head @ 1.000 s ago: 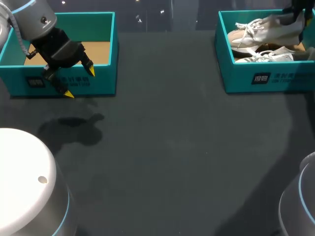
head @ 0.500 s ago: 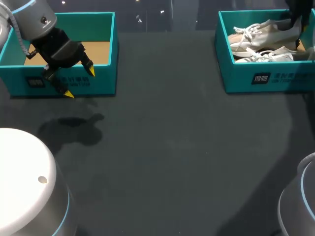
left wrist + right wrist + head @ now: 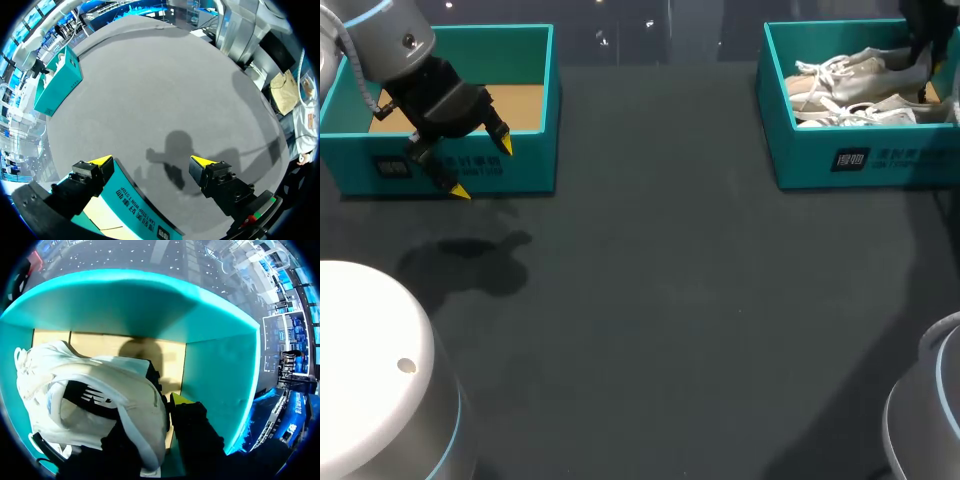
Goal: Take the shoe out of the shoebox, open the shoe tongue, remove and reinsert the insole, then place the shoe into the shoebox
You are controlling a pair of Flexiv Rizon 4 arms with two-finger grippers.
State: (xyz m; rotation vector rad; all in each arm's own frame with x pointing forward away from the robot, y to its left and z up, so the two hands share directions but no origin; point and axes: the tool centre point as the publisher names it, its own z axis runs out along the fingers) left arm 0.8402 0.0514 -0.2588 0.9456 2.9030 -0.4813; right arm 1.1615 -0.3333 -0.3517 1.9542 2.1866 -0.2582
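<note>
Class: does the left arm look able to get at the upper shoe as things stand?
Probably not: left gripper hangs by the empty box, across the table from that shoe, which the right gripper holds.

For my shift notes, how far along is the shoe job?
Near the end, probably. The right fingers hold the shoe by its heel inside the right shoebox, lower than a second ago, so it is being put back. Letting go remains. The insole steps cannot be checked. The left fingers hang open by the left shoebox.
</note>
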